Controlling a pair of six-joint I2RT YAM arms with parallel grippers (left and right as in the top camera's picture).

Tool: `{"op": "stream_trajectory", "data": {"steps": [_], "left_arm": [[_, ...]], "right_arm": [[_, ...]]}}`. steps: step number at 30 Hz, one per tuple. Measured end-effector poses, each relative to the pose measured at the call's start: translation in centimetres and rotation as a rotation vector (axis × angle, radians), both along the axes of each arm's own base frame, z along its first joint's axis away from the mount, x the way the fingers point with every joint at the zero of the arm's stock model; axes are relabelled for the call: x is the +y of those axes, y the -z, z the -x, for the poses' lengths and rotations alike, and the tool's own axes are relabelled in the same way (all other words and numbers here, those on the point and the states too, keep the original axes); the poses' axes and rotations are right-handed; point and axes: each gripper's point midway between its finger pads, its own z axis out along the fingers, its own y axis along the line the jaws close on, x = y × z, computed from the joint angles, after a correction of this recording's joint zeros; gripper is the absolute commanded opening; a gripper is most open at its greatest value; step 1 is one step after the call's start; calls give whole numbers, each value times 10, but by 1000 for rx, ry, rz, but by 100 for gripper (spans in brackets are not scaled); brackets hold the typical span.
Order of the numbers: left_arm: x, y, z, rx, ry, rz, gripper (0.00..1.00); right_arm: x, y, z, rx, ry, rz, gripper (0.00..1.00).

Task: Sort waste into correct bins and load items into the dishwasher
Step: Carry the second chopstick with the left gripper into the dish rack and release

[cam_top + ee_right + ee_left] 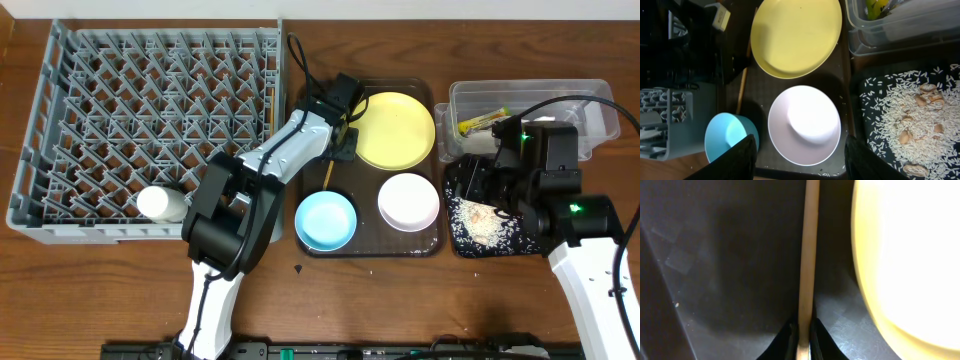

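Wood table (100, 290), rack (80, 232), brown tray (370, 176), tub (590, 95), black tray (470, 246) (shallow)

You have the dark brown serving tray (362, 181) directly beneath the left claw (801, 332), on the wooden tabletop (100, 290); a black cable (297, 58) loops just beyond that claw.

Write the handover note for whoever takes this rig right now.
Left claw: shut on a chopstick that lies on the brown tray, beside the plate.
Right claw: open, empty.
Done: cup is in the rack; packet is in the tub; rice is in the black tray.
Left: chopstick, plate, blue bowl and white bowl go from the brown tray to the rack.
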Motion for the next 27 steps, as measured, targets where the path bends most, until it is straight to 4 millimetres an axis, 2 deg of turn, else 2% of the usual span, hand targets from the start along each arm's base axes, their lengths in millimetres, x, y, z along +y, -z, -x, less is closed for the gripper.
{"op": "stream_trajectory", "data": {"steps": [7,10,12,14,16,20,23,25,27], "left_arm": [[8,-4,6,33,-8,-29,8],[16,-17,5,44,-23,-37,8],[19,-39,2,18,-33,-23,8],[23,-70,2,-21,-40,-5,8],[28,-116,8,-79,-45,18,8],[46,-189,22,-195,-66,22,8],[68,-209,30,-224,-100,-25,8],[81,-207,30,-217,-128,-56,8],[95,-197,24,-202,-161,-86,8]], "right_arm": [[0,0,0,0,0,0,55],[0,0,0,0,0,0,55],[0,0,0,1,0,0,55],[0,0,0,0,0,0,55],[0,0,0,1,0,0,55],[0,0,0,1,0,0,55],[0,0,0,0,0,0,55],[0,0,0,0,0,0,55],[0,0,0,0,0,0,55]]}}
